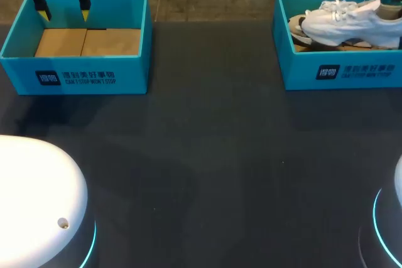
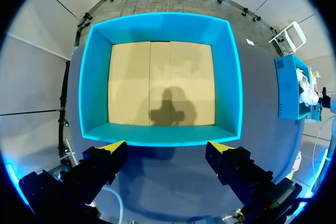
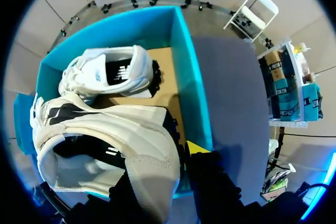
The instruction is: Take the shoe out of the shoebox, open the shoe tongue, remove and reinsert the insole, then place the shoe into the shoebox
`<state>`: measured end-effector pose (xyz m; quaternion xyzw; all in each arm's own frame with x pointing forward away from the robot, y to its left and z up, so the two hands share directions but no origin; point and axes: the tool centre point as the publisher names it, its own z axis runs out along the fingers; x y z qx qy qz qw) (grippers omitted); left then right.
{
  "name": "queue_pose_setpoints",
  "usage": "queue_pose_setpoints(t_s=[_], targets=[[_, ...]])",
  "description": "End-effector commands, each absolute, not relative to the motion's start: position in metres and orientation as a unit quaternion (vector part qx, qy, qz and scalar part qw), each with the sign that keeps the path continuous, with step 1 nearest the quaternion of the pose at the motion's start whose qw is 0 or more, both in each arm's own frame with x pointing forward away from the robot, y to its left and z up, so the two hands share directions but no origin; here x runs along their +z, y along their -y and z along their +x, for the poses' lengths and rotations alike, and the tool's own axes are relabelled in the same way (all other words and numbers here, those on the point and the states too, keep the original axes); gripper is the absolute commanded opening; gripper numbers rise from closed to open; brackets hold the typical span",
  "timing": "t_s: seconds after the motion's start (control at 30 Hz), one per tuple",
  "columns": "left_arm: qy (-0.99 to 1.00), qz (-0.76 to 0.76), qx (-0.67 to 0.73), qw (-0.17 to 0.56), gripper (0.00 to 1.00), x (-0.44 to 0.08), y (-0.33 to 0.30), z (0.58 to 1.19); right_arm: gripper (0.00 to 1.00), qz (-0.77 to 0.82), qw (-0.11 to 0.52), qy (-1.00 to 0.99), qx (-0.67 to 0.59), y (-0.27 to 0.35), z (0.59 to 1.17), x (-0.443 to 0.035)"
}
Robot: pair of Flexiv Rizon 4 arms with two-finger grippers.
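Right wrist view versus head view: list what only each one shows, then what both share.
Only the right wrist view: the right gripper at the heel of the near white shoe, that shoe's dark opening, and a second shoe seen in full on the box floor. Only the head view: the left gripper, open at the far side of the empty left shoebox. Both: the right shoebox, the near white shoe and part of the left shoebox.

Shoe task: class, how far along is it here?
Done: nothing yet. In hand: right hand seems to grip one shoe by its heel over its box; a second shoe lies inside. To do: tongue, insole, return. Left hand hangs open over the empty box.
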<state>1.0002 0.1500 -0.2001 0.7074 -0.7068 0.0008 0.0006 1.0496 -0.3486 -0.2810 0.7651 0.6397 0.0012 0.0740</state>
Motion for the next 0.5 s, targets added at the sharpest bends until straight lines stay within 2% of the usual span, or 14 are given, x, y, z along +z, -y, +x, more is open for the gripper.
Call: queue_pose_setpoints(t_s=[0.03,0.5], targets=[[0.707,0.707,0.000,0.000,1.00,-0.200,-0.150,1.000,0.00,0.763,0.091,-0.640,0.004,0.342,1.034,-0.244],[0.707,0.707,0.000,0.000,1.00,-0.200,-0.150,1.000,0.00,0.766,0.114,-0.632,-0.021,0.321,0.993,-0.184]])
